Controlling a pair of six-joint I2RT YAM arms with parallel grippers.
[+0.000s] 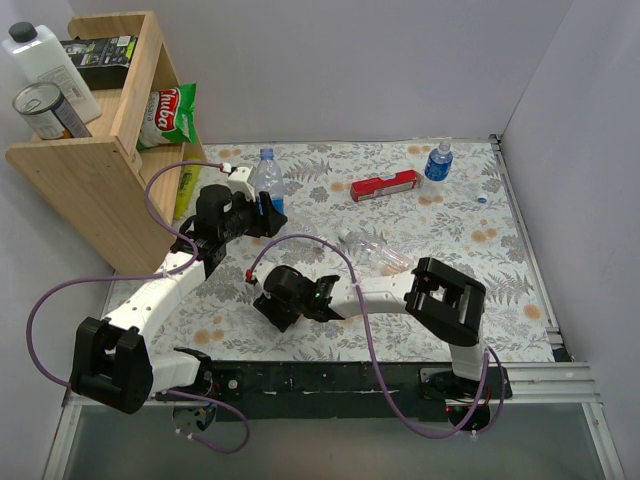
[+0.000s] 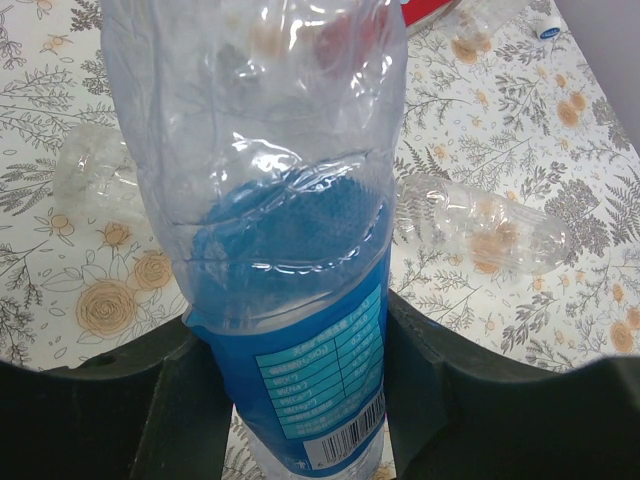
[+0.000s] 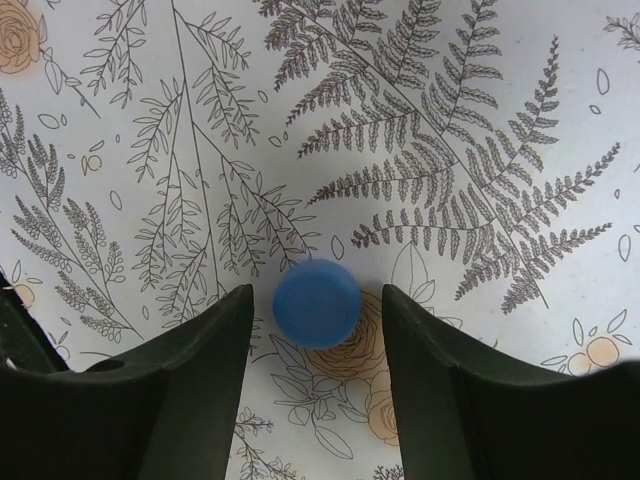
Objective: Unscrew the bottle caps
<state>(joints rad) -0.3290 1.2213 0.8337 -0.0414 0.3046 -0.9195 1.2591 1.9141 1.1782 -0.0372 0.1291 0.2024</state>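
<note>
Left claw [image 2: 300, 335]: clamped on the blue-label bottle [image 2: 290, 250], which it holds upright near the far-left corner of the counter [image 1: 520, 300], just beside the wooden shelf [image 1: 90, 170]. The bottle's top is out of the wrist view and too small from above, so we cannot tell whether it is capped.

Right claw [image 3: 318, 300]: fingers apart, pointing down at the counter close to the near edge, left of the middle. A blue cap [image 3: 317, 303] sits between the fingers with a gap on either side, touching neither. We judge it to be off its bottle and lying loose.

Progress, as we read it:
- One cap is loose under the right claw.
- A second small cap [image 1: 481, 199] lies loose near the right edge.
- A clear bottle [image 1: 375, 250] lies on its side mid-counter, cap state unclear.
- The small bottle [image 1: 437, 162] in the far-right corner appears to wear no cap, so that one looks done.
- The red box [image 1: 385, 186] is not involved.
</note>
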